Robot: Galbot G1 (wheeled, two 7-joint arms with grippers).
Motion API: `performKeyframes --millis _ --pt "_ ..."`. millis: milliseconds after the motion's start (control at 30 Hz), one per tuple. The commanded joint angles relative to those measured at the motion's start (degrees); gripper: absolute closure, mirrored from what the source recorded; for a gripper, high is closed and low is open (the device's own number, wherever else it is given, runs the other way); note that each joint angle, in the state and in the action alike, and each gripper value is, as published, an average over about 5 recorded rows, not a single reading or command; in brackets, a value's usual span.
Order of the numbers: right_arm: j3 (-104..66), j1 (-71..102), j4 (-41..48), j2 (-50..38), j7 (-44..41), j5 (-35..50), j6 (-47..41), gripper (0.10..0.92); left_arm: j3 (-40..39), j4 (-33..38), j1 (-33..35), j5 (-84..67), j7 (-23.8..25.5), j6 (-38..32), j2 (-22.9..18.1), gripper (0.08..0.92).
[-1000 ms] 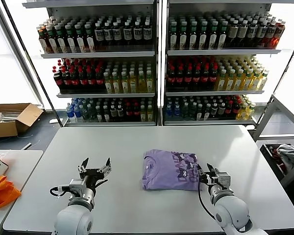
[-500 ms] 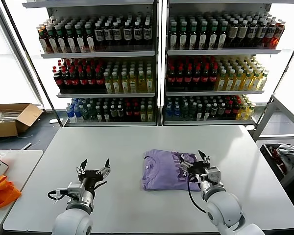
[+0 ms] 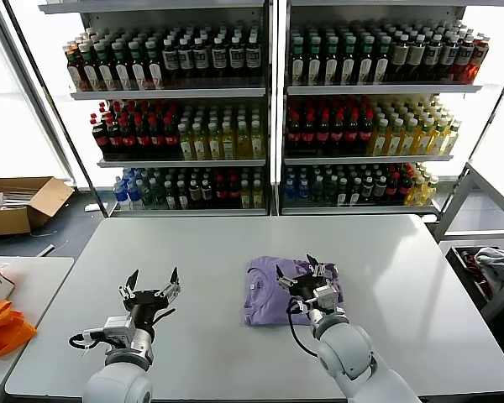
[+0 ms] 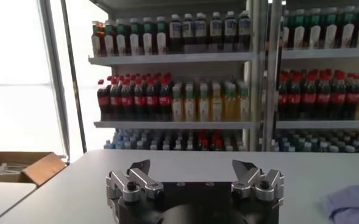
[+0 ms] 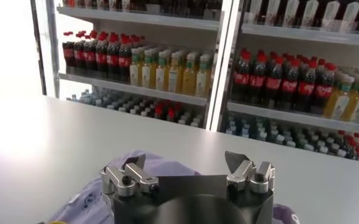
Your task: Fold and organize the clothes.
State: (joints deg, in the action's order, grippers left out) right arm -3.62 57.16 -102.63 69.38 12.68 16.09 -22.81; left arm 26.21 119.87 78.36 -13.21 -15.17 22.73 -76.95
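Your lavender T-shirt (image 3: 277, 292) lies folded on the white table (image 3: 403, 252), a little right of centre, print side up; the right gripper (image 3: 306, 274) hangs directly over it with its fingers (image 5: 135, 162) spread wide — nothing between them, and whether they touch the cloth you cannot tell. The left gripper (image 3: 149, 287) hovers over bare table well to the shirt's left, fingers (image 4: 141, 167) likewise spread and empty; behind the table stand the bottle shelves (image 3: 269, 109) — an orange bag (image 3: 2, 329) sits on a side table at the robot's far left.

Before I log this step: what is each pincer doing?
Left pincer: open, empty, over bare table.
Right pincer: open, empty, above the folded lavender T-shirt.
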Motion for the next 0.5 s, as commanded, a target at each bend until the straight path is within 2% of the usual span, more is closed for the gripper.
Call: performKeyframes --millis 33,500 --pt "2.4 -2.5 8.1 3.5 -0.6 -4.7 4.1 0.203 0.8 0.4 0.7 -0.1 -0.2 -0.7 0.0 0.177" --pt "2.4 -2.4 10.7 4.8 1.1 -3.8 2.1 0.203 0.7 0.4 1.2 -0.7 -0.1 0.5 0.2 0.177"
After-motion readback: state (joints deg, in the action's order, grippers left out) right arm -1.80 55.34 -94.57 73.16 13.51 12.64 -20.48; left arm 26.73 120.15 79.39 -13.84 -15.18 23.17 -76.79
